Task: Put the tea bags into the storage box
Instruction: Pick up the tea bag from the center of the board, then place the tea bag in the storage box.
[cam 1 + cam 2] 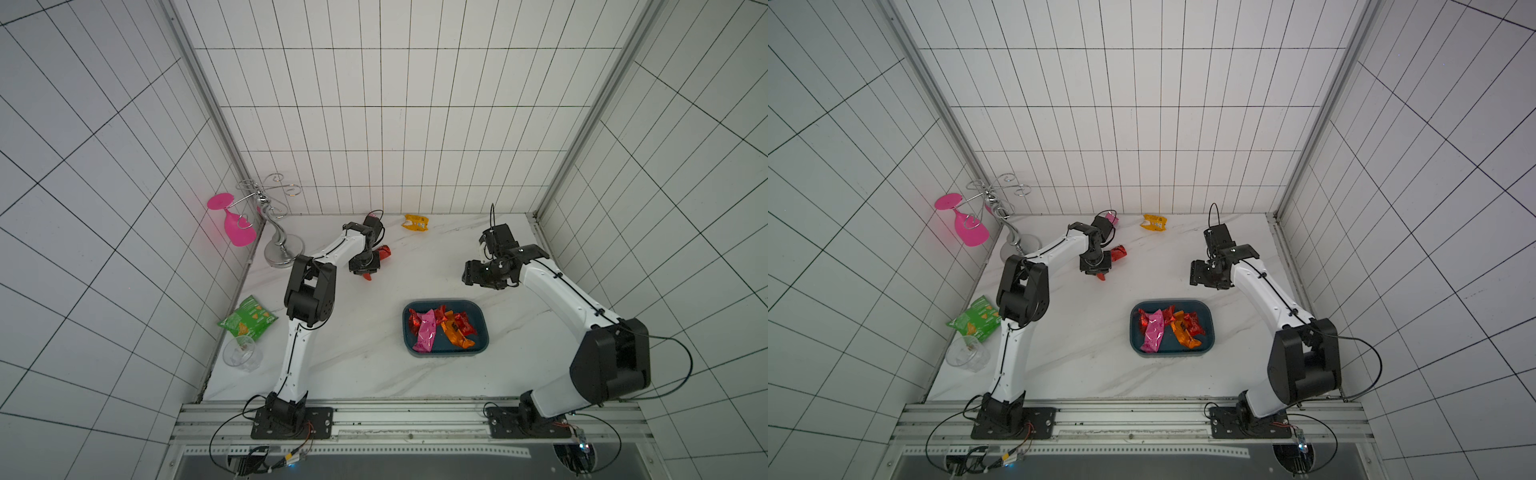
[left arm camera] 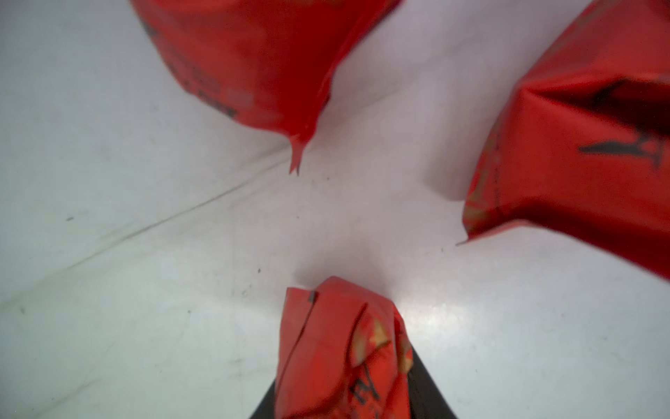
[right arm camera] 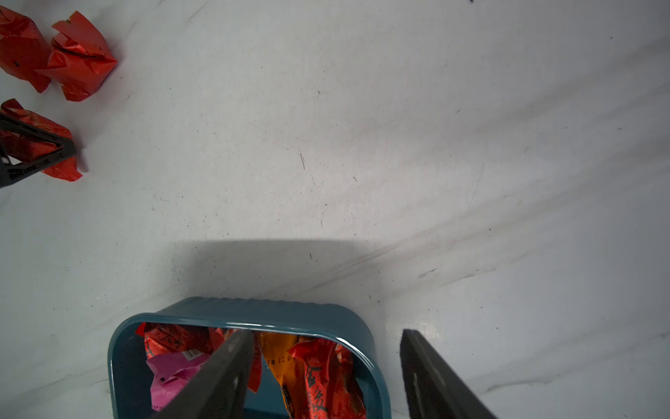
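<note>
My left gripper [image 1: 365, 269] [image 2: 344, 381] is down on the table's far left part, shut on a red tea bag [image 2: 337, 344] whose tip [image 1: 367, 276] sticks out below the jaws. Two more red tea bags [image 2: 253, 61] [image 2: 580, 163] lie just past it. A yellow tea bag [image 1: 415, 222] rests by the back wall, and a pink one [image 1: 1111, 217] shows behind the left arm. The teal storage box [image 1: 444, 302] [image 3: 253, 308] holds several sachets: red, pink and orange. Beyond the box's far right corner my right gripper [image 3: 326, 332] [image 1: 466, 275] hangs open with nothing in it.
A green snack bag [image 1: 248, 318] and a clear plastic cup [image 1: 243, 353] sit at the table's left edge. A silver rack [image 1: 278, 245] with a pink glass [image 1: 235, 226] hung on it stands in the back left corner. Tiled walls close three sides.
</note>
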